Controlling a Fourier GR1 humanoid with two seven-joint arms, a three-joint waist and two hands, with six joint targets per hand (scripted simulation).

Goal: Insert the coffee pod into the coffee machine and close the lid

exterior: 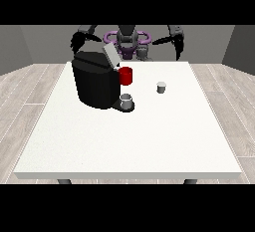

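While the pod (161, 87) sits untouched on the bench (149, 136), we see the machine (95, 82) lid (110, 55) raised; both hands' states are unclear.

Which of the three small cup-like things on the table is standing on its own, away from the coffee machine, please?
The small grey pod, alone right of centre. The red cup and grey cup both sit against the black coffee machine.

Place: a plain test room, lab-like
Walls: bare grey (45, 44)
Floor: pale wood-look planks (25, 96)
Furniture: one large white bench (124, 141) in the middle
Occupant: a humanoid robot (128, 39) behind the bench
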